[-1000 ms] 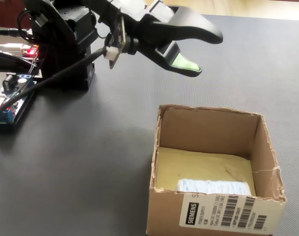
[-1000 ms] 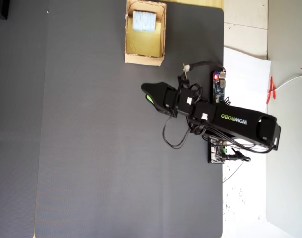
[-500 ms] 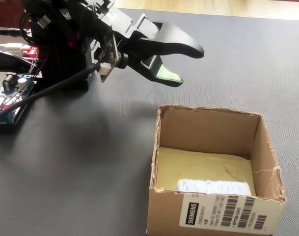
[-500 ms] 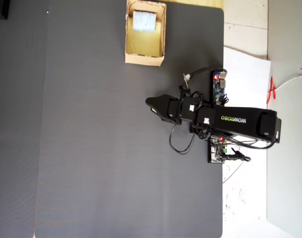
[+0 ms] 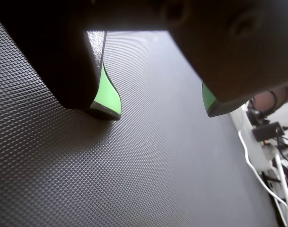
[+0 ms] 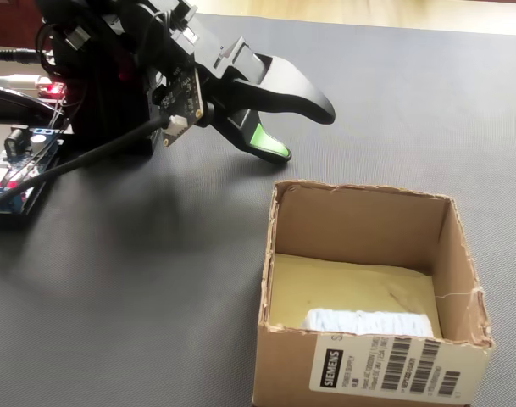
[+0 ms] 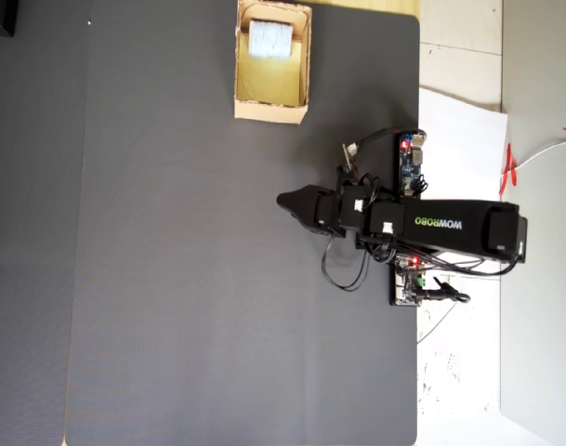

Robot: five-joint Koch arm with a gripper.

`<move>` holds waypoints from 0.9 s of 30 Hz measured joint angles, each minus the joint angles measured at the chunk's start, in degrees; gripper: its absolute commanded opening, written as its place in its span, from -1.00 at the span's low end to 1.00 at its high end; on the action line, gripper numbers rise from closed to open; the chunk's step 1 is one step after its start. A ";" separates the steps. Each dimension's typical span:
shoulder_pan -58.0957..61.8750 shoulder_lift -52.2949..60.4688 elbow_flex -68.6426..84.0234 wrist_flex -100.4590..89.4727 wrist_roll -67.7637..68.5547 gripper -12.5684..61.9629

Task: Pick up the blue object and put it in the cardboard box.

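The pale blue object lies inside the cardboard box, against its near wall on the yellowish floor. From overhead the blue object shows at the far end of the box. My gripper hovers low over the dark mat, up and to the left of the box in the fixed view and apart from it. It stands open with nothing between its green-padded fingers. The wrist view shows only bare mat between the jaws of the gripper. In the overhead view the gripper points left.
The arm's base and circuit boards with cables sit at the fixed view's left edge. Cables and hardware lie off the mat's edge in the wrist view. A dark textured mat covers the table, and white paper lies beside it.
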 measured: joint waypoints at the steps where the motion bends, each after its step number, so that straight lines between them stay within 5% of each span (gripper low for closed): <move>1: -0.53 0.00 0.00 0.09 0.18 0.26; 27: -1.58 0.00 0.00 0.44 2.02 0.25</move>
